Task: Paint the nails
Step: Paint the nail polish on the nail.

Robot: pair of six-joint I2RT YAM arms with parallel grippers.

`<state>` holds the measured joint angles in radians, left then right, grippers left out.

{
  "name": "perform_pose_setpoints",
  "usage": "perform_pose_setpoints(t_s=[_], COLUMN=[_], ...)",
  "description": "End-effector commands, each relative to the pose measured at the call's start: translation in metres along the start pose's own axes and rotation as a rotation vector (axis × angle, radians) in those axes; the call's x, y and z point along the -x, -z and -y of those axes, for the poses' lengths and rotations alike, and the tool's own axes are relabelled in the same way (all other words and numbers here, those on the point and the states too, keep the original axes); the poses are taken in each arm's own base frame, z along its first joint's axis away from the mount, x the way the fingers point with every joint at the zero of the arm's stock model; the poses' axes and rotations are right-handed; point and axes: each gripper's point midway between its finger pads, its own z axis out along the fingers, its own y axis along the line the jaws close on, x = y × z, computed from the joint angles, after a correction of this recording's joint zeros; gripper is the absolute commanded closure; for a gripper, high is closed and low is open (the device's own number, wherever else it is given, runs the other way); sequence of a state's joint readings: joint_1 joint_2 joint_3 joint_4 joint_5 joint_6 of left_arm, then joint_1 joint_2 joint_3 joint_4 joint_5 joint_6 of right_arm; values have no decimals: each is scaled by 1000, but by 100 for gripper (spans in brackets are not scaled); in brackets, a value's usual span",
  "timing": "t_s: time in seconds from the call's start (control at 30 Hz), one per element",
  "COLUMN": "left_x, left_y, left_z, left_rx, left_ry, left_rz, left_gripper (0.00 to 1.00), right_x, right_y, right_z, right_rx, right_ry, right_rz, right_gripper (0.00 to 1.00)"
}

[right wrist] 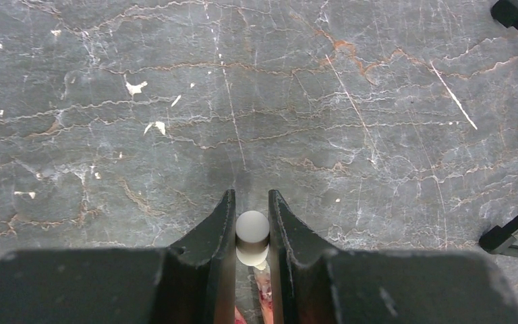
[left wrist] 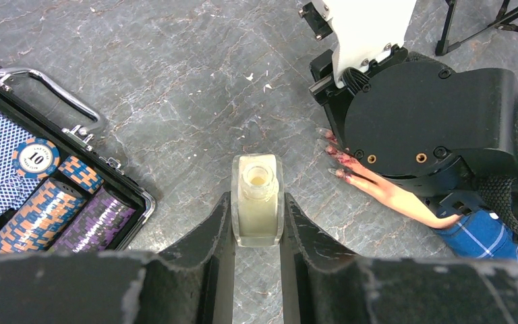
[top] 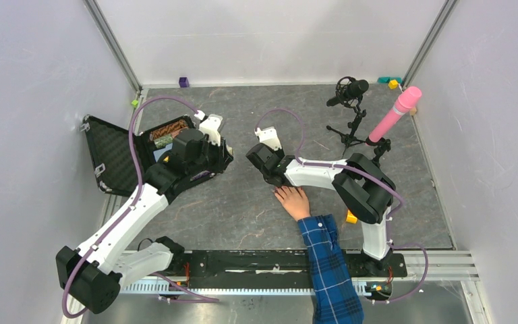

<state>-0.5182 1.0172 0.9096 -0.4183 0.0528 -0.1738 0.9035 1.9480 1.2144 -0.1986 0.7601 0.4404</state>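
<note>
White arms [top: 123, 226], black joints, purple cables [top: 133, 138]

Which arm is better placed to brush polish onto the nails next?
Right. The right gripper is shut on the white cap, poised just over the nails. The left gripper is off to the side, holding the open bottle.

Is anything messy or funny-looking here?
Yes. Dark red colour is smeared past the nails onto the skin of the hand on the table, so it looks messy. The open bottle looks upright, nothing spilled.
</note>
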Motion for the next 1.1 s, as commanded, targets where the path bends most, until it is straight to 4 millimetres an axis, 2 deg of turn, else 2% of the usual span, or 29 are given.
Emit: perform_pose_setpoints(t_s=[0.0,0.27,0.8,1.07], left_x=[16,16,13,14], left_y=[7,7,4,5], left_z=[-2,-2,-3,-2], left_rx=[10,12,12,10], left_ry=[-1,-2,1,2], left_rz=[64,64,52,55], left_gripper=[96,96,96,96], right_x=[21,26,25,22], right_y=[2,6,2,0], right_z=[-15,-17,25,27], right_rx=[42,60,-34,-37], right_ry=[-57,-73,-87,-88], right_rz=[40,47,49,43], right_gripper=[100,100,100,100])
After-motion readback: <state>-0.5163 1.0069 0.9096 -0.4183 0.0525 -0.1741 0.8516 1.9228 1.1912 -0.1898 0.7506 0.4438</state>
